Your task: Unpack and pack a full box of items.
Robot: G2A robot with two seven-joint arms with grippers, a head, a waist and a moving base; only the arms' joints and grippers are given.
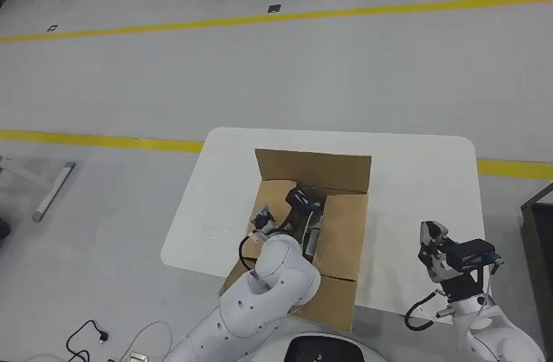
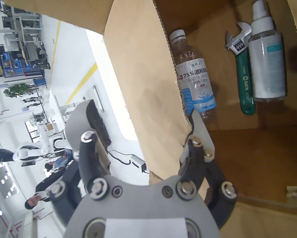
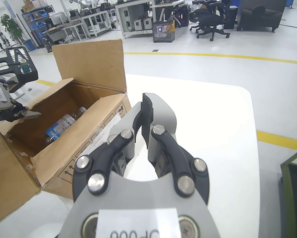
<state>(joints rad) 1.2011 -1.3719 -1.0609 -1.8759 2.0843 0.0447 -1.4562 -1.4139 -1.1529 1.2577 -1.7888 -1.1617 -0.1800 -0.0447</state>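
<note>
An open cardboard box (image 1: pixel 344 172) stands in the middle of the white table (image 1: pixel 421 172). Lying on its floor are a clear bottle (image 2: pixel 193 75) with a blue and white label, a green-handled wrench (image 2: pixel 242 75) and a white spray bottle (image 2: pixel 267 60). My left gripper (image 2: pixel 143 111) is open at the box's left side, straddling the cardboard wall with one finger inside near the clear bottle's base and one outside. My right gripper (image 3: pixel 144 115) hovers over the table to the right of the box (image 3: pixel 89 63), shut with nothing in it.
The box's back flap (image 3: pixel 91 60) stands upright and its right flap (image 1: pixel 341 237) leans inward. A dark green bin (image 3: pixel 294 179) stands beyond the table's right edge. Torn cardboard edges line the near wall (image 2: pixel 294 192).
</note>
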